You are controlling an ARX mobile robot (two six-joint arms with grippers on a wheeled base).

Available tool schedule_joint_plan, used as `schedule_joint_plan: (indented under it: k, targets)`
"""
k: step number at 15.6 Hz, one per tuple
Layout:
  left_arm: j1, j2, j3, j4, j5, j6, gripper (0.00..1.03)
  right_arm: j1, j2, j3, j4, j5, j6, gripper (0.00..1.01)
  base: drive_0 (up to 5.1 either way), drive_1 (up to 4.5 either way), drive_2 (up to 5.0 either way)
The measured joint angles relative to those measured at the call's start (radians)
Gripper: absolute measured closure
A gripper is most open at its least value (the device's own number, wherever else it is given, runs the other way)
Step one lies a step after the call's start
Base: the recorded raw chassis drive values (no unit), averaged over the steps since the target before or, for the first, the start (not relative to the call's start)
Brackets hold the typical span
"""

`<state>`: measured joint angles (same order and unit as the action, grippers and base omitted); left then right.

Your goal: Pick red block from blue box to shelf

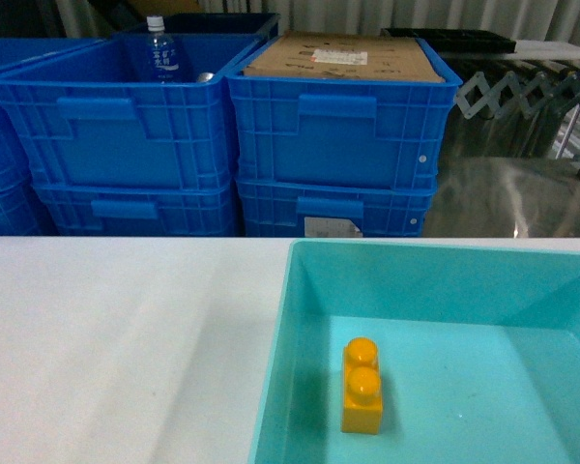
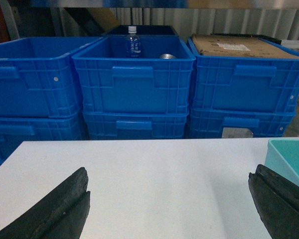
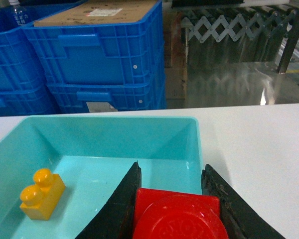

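Between the rough black fingers (image 3: 120,209) of the right claw (image 3: 177,211) sits the red block (image 3: 179,219), glossy plastic with a round stud, gripped over the near end of the blue box (image 3: 114,122), a smooth turquoise bin on the white table (image 1: 116,338). Inside the box lies a yellow two-stud brick (image 1: 362,387). Further left, the left claw (image 2: 169,209) hangs wide apart and empty above the table. Behind stand ribbed dark blue crates (image 1: 338,126).

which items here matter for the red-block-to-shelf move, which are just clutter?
Job: red block, gripped by the right gripper; blue box.
Clutter: yellow brick, blue crates, water bottle, cardboard, left gripper, open over the table.
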<state>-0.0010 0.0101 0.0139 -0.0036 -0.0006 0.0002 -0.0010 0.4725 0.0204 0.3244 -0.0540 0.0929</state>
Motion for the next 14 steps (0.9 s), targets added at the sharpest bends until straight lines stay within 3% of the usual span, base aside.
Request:
schedule_joint_plan:
  k: [6, 14]
  targets:
    - [0.0, 0.0, 0.0, 0.0, 0.0, 0.0, 0.05, -0.019, -0.095, -0.005, -0.053, -0.037, 0.008, 0.72, 0.0, 0.0, 0.0]
    - [0.0, 0.0, 0.0, 0.0, 0.0, 0.0, 0.05, -0.02, -0.095, -0.005, -0.054, -0.037, 0.011, 0.72, -0.1, -0.15, -0.1]
